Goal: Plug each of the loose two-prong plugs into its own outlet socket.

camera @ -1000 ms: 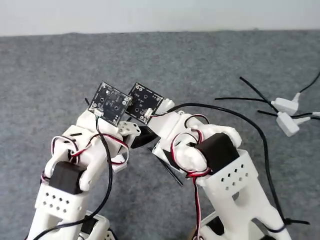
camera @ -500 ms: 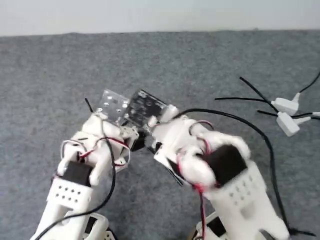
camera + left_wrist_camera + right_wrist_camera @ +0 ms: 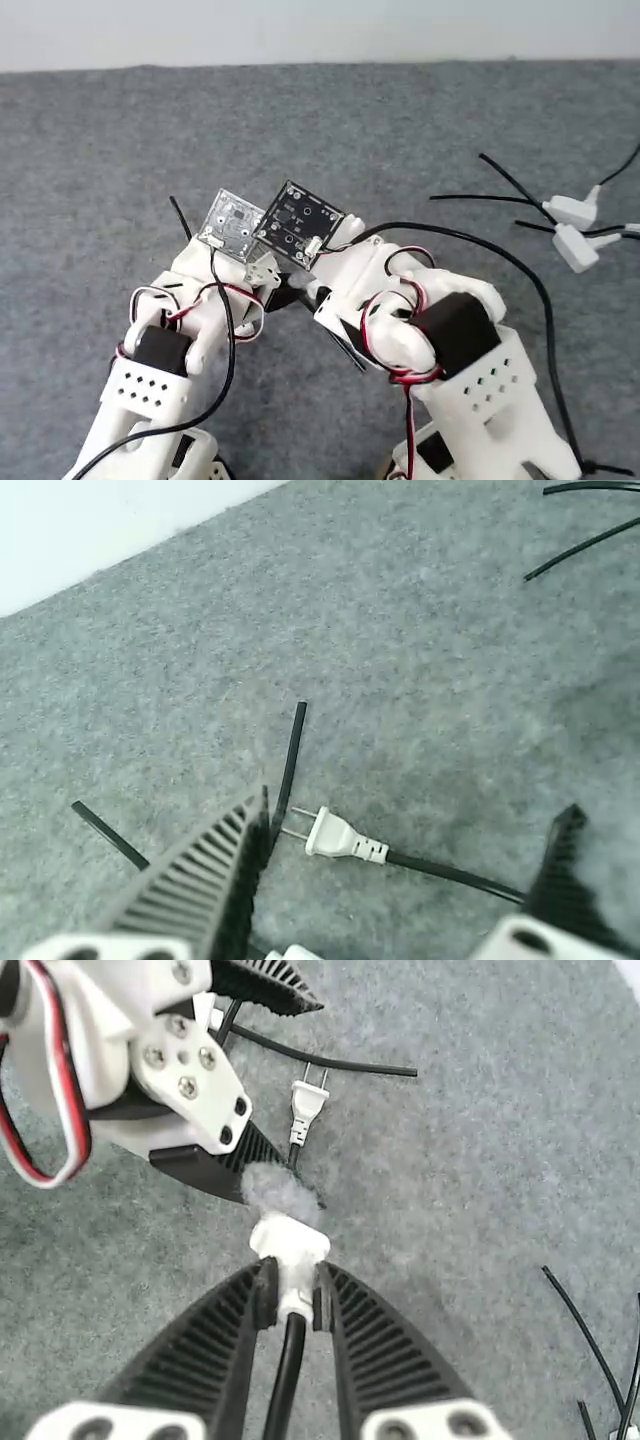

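Observation:
In the right wrist view my right gripper point(image 3: 290, 1282) is shut on a white plug point(image 3: 290, 1248), whose black cable runs back between the fingers. The plug's front end is blurred, right by a black finger point(image 3: 215, 1165) of the left arm. A second white two-prong plug point(image 3: 338, 838) lies flat on the carpet between the spread fingers of my open left gripper point(image 3: 415, 812); the same plug point(image 3: 308, 1105) also lies beyond the held one. Two white outlet sockets point(image 3: 572, 210) point(image 3: 578, 249) on black cables lie at the far right of the high view.
Grey carpet covers the table, with a pale wall along the back. Both arms meet at the middle, their camera boards point(image 3: 235, 226) point(image 3: 305, 223) side by side. Loose black cables point(image 3: 505, 180) run across the right side. A short black cable end point(image 3: 290, 765) lies beside the loose plug.
Both arms have shifted a little to the right and toward the table's front, their camera boards still side by side. The sockets have not moved.

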Available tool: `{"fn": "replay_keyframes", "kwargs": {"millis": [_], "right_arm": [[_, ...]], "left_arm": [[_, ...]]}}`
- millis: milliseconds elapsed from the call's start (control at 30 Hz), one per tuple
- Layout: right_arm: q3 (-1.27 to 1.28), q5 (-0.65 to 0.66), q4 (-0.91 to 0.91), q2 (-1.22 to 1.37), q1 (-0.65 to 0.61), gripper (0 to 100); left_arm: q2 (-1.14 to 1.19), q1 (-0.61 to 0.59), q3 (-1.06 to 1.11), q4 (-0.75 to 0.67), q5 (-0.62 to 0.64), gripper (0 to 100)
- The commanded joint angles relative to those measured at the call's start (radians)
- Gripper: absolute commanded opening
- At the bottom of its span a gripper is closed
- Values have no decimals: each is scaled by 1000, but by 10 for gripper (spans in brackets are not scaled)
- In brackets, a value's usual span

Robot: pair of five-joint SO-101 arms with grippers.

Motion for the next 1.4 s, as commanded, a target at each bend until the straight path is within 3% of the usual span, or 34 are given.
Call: {"fn": "replay_keyframes", "kwargs": {"millis": [0,300,567,933,1067,1267,1367], "right_arm": [[21,8,-56,-21,-8,9],[54,8,-90,-19,-8,9],[54,5,-111,-7,-10,9],[-120,-26,-160,426,-128,9],[-238,-55,-160,584,-188,9],[-390,-92,-159,773,-243,9],[-431,-120,-159,834,-260,9]], "left_arm": [[-6,-5,-8,-28,-5,408],[-6,-167,-27,-77,-5,408],[-6,-399,-45,6,9,408],[-6,-704,-36,75,183,408],[-8,-727,25,38,227,408],[-6,-729,131,-130,233,408],[-6,-727,140,-137,235,408]]}}
